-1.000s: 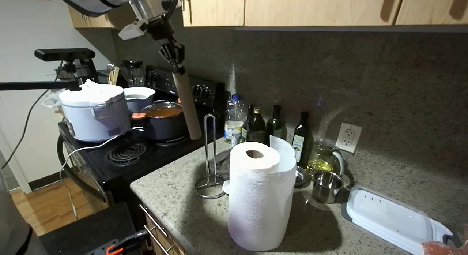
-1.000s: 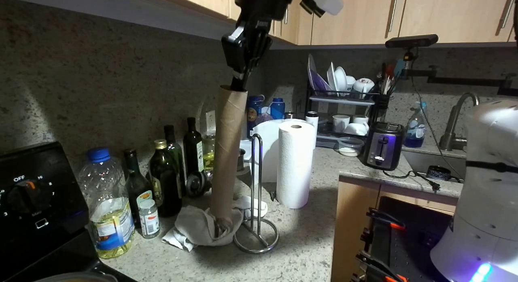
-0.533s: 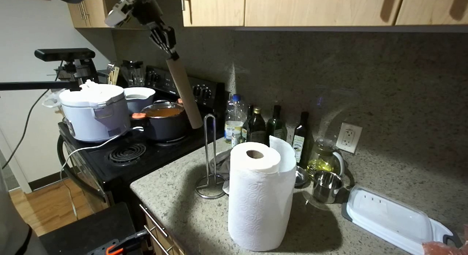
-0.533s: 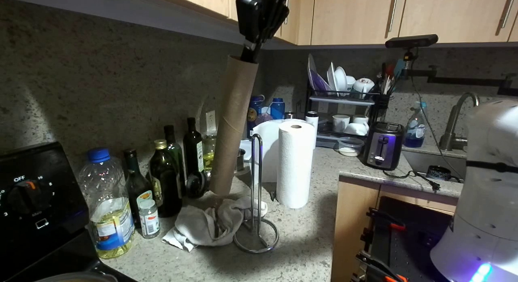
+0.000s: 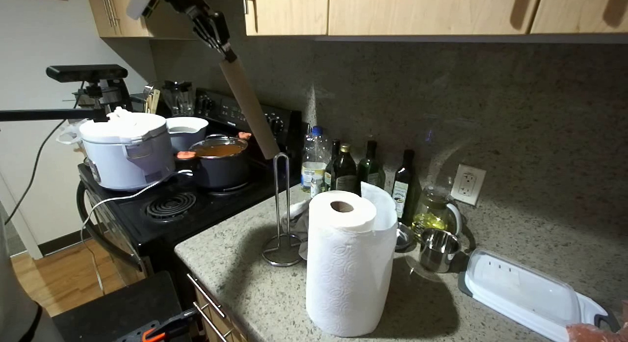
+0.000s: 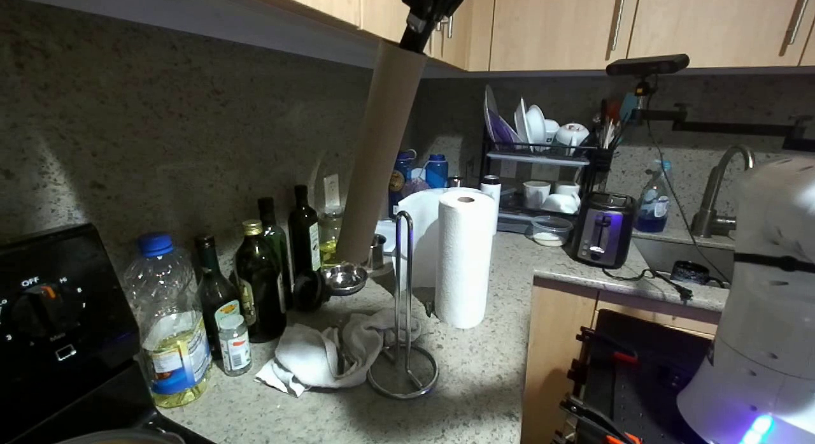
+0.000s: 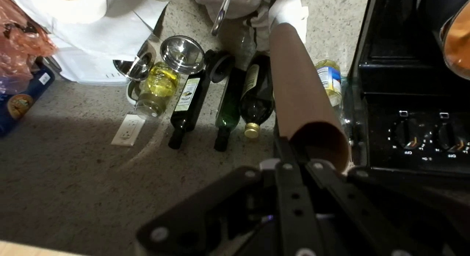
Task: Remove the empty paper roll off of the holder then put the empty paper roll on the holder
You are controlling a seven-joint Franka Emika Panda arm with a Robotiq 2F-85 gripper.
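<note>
Your fingers (image 7: 290,182) pinch the empty paper roll (image 6: 381,152) at its upper rim | it hangs tilted, apart from the holder (image 6: 409,297) | removal looks done | next: straighten, centre above the holder, lower

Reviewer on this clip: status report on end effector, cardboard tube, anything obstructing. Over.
End effector shut on empty paper roll at its upper rim. Held tilted in midair, off the holder. Crumpled cloth beside its base, possibly in the way.
</note>
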